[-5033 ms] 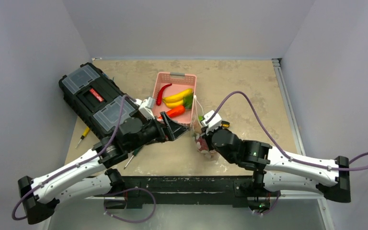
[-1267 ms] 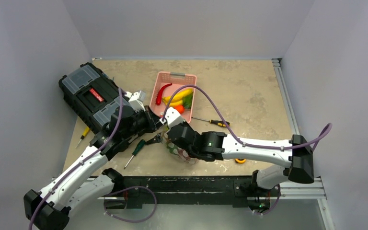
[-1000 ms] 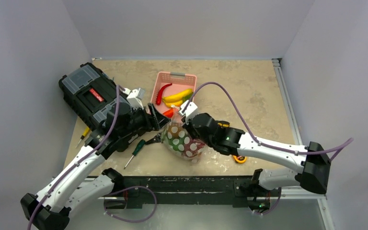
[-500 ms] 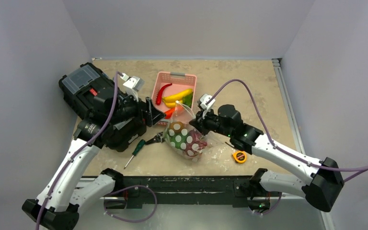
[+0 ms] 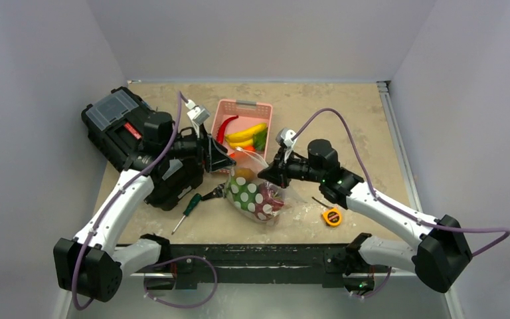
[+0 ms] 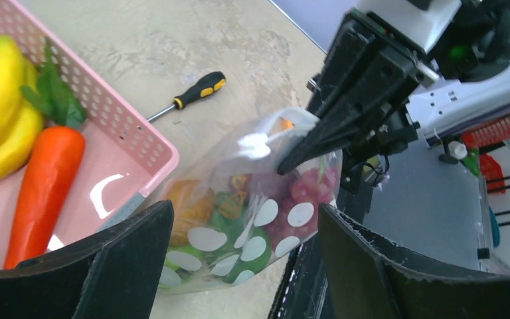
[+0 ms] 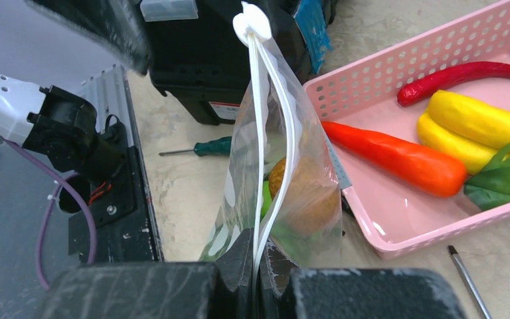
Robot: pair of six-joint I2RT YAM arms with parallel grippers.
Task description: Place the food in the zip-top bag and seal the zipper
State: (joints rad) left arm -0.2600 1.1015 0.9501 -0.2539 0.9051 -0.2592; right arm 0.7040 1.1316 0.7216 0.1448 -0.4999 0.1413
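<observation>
The bag [image 5: 257, 197], on the table [image 5: 345, 119] just near of the basket [image 5: 242, 105], holds some food, the right gripper [image 7: 257, 266] pinching its zipper [image 7: 259, 126] with jaws pressed together, the left gripper [image 6: 244, 211] with jaws spread, while the carrot [image 7: 398, 156], bananas [image 7: 471, 126] and chili [image 7: 465, 73] remain unbagged and the sealing is apparently not done.

My left fingers [image 6: 113, 266] now stand spread and drawn back from the zip-top bag [image 5: 255, 196], while my right gripper stays nearly still, shut on the bag's zipper.
</observation>
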